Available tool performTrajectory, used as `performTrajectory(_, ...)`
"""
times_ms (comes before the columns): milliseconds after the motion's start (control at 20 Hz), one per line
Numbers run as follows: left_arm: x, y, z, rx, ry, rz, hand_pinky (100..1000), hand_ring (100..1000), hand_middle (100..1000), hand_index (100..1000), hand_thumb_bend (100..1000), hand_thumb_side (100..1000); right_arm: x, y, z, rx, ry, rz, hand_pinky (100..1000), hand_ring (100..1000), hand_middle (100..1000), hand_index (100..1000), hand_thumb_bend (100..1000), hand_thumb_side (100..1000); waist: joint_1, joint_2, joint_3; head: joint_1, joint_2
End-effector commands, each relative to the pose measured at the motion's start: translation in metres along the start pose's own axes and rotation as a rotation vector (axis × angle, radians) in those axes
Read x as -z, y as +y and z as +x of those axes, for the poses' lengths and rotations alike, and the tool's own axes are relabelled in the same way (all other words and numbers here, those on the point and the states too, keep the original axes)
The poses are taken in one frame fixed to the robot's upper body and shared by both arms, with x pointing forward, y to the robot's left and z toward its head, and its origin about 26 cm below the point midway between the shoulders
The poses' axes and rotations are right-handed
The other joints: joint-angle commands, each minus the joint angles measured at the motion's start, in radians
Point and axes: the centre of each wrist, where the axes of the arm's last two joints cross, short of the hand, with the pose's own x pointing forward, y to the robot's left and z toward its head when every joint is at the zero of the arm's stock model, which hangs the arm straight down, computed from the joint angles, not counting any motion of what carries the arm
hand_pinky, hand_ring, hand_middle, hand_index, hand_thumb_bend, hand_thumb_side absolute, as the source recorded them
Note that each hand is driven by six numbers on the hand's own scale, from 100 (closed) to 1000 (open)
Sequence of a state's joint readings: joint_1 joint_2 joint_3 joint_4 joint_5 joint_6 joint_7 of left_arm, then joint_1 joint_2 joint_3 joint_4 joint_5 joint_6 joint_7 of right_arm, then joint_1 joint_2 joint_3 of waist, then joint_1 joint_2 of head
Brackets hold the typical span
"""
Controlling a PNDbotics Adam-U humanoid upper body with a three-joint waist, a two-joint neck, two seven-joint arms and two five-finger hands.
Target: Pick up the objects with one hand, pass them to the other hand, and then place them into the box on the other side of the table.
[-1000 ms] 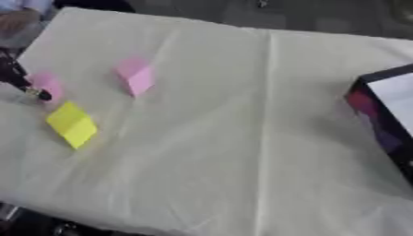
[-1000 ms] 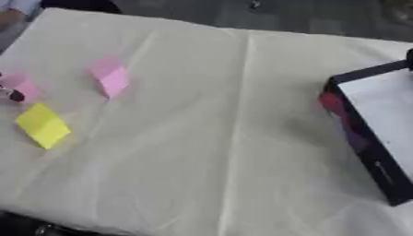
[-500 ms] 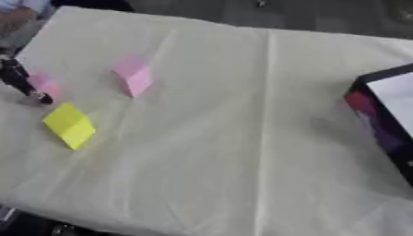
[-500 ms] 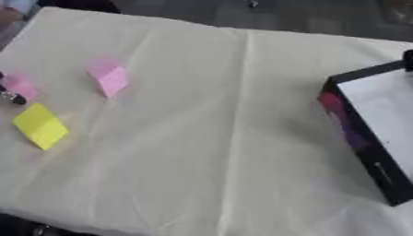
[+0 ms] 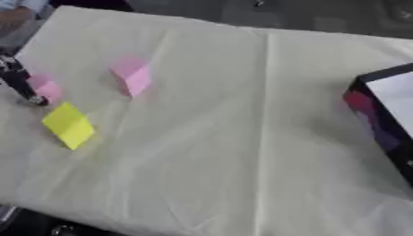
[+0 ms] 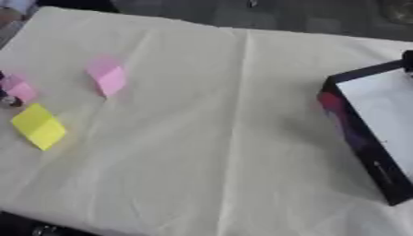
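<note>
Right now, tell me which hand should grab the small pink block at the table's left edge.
The left hand: its dark fingers are already against the small pink block. The right hand shows only at the right edge of one view, and the box it would serve lies on the far right.

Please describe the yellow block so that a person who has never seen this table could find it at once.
Look at the left side of the cream cloth, far from the black box on the right. Three blocks lie there; the yellow block is nearest the front edge. The two pink blocks lie behind it.
</note>
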State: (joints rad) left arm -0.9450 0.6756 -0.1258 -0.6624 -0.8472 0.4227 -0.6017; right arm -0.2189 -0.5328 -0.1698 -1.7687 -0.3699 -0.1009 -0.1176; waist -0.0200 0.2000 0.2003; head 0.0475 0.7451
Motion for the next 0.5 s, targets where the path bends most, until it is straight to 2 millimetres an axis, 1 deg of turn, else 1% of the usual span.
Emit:
performTrajectory(50,-0.0063,0.0155,-0.002,-0.002,0.009,0.037,938,837,747,592,389,100,0.0042,-0.0013,0.0074,-0.016,-0.025,0.013,799,670,904,883,405,186,-0.008,0.0,0.0,0.003,-0.008)
performTrajectory(250,-0.0066,0.0152,-0.0008,0.001,0.006,0.039,920,821,728,553,341,100,0.0045,-0.0014,0.0079,-0.014,-0.027,0.014,799,670,904,883,401,187,-0.009,-0.002,0.001,0.0,-0.008)
performTrajectory(500,-0.0104,0.0188,0.0018,-0.001,-0.012,0.05,901,798,699,511,327,100,0.0047,-0.0012,0.0082,-0.012,-0.028,0.016,800,670,903,883,401,187,-0.011,-0.006,0.004,0.0,-0.007)
